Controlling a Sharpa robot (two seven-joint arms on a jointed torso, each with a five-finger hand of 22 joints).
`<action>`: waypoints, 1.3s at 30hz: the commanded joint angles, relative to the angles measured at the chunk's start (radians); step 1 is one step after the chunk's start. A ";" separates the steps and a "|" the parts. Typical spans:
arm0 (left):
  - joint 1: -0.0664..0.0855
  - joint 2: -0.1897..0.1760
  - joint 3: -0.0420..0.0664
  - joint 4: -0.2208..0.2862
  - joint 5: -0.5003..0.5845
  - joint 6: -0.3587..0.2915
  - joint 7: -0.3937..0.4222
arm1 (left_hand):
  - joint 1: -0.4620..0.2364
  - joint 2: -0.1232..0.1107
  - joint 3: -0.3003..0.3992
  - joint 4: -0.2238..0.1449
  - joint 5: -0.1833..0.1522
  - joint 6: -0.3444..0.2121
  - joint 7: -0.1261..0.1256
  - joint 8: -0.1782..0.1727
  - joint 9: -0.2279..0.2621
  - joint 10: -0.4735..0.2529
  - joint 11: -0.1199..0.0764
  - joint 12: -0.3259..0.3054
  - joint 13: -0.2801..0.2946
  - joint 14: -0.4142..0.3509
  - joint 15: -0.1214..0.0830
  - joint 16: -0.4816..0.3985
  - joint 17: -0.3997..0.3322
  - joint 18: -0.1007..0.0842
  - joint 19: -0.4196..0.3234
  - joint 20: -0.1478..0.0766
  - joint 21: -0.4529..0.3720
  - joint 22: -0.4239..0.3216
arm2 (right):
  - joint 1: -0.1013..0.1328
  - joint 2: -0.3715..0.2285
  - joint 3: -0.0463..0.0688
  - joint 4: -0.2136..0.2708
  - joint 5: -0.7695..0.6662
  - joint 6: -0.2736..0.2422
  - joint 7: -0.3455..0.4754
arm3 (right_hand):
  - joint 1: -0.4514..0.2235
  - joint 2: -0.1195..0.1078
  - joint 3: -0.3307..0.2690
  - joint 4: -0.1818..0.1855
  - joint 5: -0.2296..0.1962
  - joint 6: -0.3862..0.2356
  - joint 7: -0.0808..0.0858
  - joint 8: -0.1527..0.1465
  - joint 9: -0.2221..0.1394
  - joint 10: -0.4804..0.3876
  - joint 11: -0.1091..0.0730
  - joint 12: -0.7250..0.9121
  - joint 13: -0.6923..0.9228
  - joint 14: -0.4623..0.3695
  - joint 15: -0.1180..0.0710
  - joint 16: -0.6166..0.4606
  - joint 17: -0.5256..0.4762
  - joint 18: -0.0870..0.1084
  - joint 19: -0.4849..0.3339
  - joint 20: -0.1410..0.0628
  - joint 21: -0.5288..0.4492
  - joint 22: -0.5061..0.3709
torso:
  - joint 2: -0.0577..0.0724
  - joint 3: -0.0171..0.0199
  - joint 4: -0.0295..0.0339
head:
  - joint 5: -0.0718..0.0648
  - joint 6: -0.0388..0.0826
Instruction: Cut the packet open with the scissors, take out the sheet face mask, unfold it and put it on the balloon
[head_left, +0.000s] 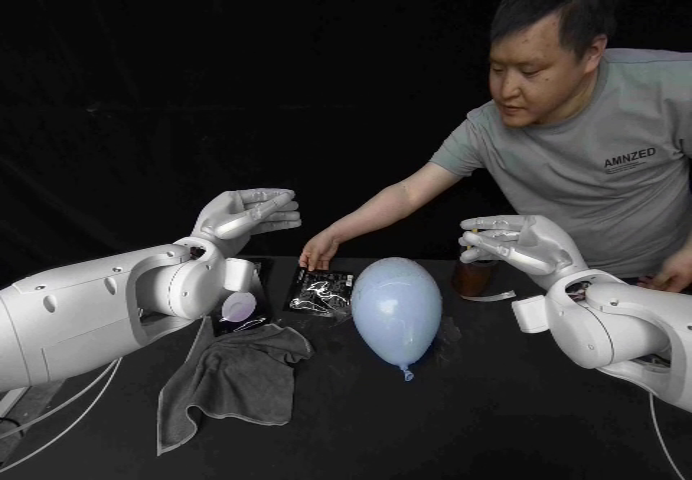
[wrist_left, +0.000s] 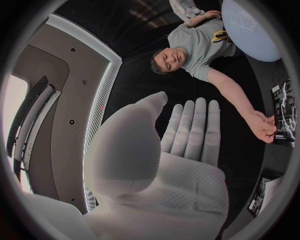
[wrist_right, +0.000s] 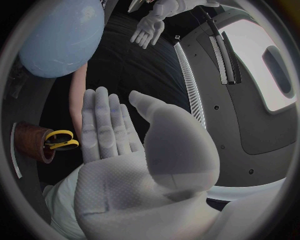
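From the head camera you see the pale blue oval balloon (head_left: 395, 308) lying on the black tabletop (head_left: 519, 420) between the two arms. Its long axis runs from the far side toward the robot, with the knotted neck at the near end. Just beside it, on the robot's left, lies the flat black packet (head_left: 320, 293). A person's hand (head_left: 317, 250) touches the packet's far edge. A crumpled grey cloth (head_left: 231, 375) lies nearer the robot, under the left arm. The left hand (head_left: 248, 218) and right hand (head_left: 512, 243) are both raised off the tabletop. The person's grey T-shirt (head_left: 606, 160) reads "AMNZED".

The left wrist camera gives you that hand's palm: its fingers (wrist_left: 194, 130) are straight and side by side, the thumb stands apart, and nothing is held. It also brings the packet closer, but its white print is too small to read.

The right wrist camera adds the yellow-handled scissors (wrist_right: 61, 140), standing in a brown round holder (wrist_right: 34, 142) with the handles sticking out. The right hand's fingers (wrist_right: 103, 125) are straight, the thumb is apart, and the hand is empty.
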 joint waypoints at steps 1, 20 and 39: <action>0.001 -0.007 0.001 -0.001 0.015 -0.003 0.016 | 0.007 -0.005 0.002 0.004 0.004 0.009 0.008 0.005 -0.001 0.008 -0.003 0.004 0.001 0.007 -0.001 0.006 0.002 0.013 0.009 0.000 0.007 0.002 | -0.001 0.002 0.000 0.001 -0.012 0.011 0.004 | 0.011 0.002 0.007 -0.001 -0.006 0.006 0.004 -0.001 -0.001 0.007 0.000 0.004 0.001 0.007 -0.001 0.003 0.000 0.008 0.010 -0.001 0.005 -0.001 | -0.001 0.0000 0.0007 | 0.002 -0.002; 0.001 -0.016 -0.003 -0.032 -0.227 0.020 -0.037 | 0.030 -0.025 0.024 -0.008 0.000 0.008 -0.016 0.012 -0.007 0.013 -0.014 -0.004 -0.003 -0.034 -0.001 0.004 0.003 0.006 -0.024 0.008 -0.010 -0.007 | -0.004 0.016 0.000 -0.003 -0.012 0.016 -0.003 | 0.014 0.004 0.009 -0.003 -0.014 0.006 0.005 -0.002 -0.002 0.007 0.001 0.003 0.000 0.006 -0.001 0.002 -0.001 0.007 0.011 -0.002 0.006 -0.003 | 0.001 -0.0004 -0.0008 | 0.025 -0.006; -0.027 0.217 -0.028 -0.372 -1.046 0.043 -0.144 | 0.232 -0.013 -0.488 0.140 0.022 -0.305 -0.056 -0.108 -0.124 -0.528 -0.025 -0.064 -0.020 -0.628 0.071 -0.160 -0.159 -0.116 -0.633 0.020 -0.114 -0.040 | -0.005 0.015 0.000 0.010 -0.031 0.016 -0.010 | 0.014 0.003 0.011 -0.003 -0.027 0.000 0.009 -0.006 -0.005 -0.004 0.006 -0.004 -0.002 -0.004 0.004 -0.005 -0.004 0.004 0.004 0.000 0.002 -0.010 | 0.007 -0.0005 -0.0027 | 0.020 -0.014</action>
